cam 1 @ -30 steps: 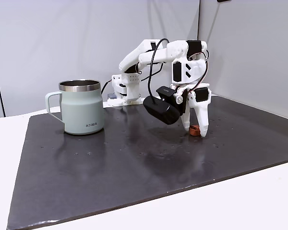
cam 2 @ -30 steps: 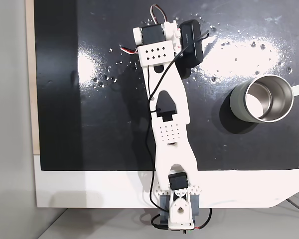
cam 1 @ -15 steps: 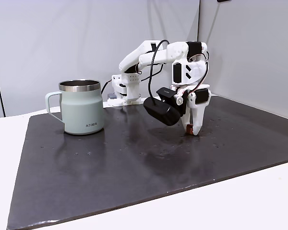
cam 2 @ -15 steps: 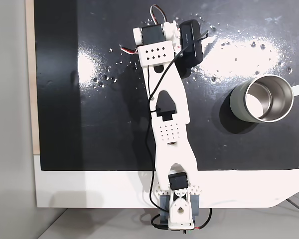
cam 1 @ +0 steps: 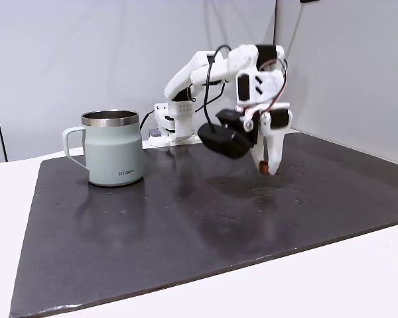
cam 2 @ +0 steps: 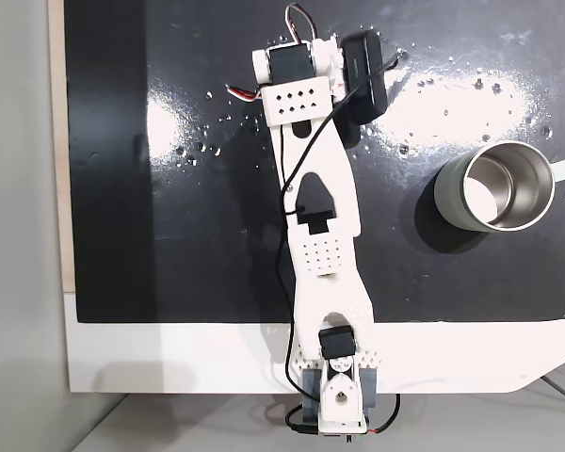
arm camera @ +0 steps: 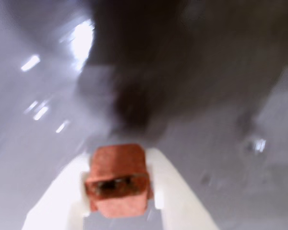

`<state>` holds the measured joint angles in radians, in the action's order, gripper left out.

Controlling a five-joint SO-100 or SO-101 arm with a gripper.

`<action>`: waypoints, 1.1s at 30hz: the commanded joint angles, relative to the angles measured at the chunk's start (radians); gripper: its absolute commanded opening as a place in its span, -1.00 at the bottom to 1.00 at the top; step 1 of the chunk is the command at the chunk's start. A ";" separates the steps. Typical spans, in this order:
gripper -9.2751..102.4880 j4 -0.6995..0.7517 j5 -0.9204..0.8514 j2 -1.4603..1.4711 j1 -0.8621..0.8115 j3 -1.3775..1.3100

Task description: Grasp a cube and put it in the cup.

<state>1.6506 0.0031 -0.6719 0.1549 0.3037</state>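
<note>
**Cube pinched in gripper, held above the mat, well apart from the cup**

Wrist view, nearest: the gripper [arm camera: 119, 203] has its two white fingers [arm camera: 57, 201] closed narrow on the cube [arm camera: 117, 178]. Cube reddish-brown, roughly as wide as it is tall, so no clear long axis; one flat face turned toward the camera, a dark dent low on that face. Picture blurred; beyond the cube, the dark mat [arm camera: 216, 143] with bright glints.

Side fixed view: the gripper [cam 1: 266, 167] points down, fingertips clear of the dark mat [cam 1: 186, 225]. A small red-brown speck of the cube [cam 1: 265, 165] shows at the fingertips. A black camera housing [cam 1: 228, 140] sits just beside the fingers, on the cup's side. The cup [cam 1: 112, 147] stands upright on the mat, well apart from the gripper, to its left in this view, handle turned away from the arm.

Top-down fixed view: the arm [cam 2: 315, 217] reaches across the mat; the cup [cam 2: 494, 186] stands to its right, mouth open upward, inside bare steel. Cube hidden under the wrist here.
</note>
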 commanded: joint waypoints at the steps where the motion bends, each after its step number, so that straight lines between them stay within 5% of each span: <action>1: -0.76 0.006 0.026 -0.196 -0.011 0.035; 14: -0.76 0.006 0.086 -0.612 -0.067 0.270; 33: -0.76 0.044 0.103 -0.799 -0.259 0.357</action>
<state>1.6828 0.0936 -1.3775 -0.0353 0.6627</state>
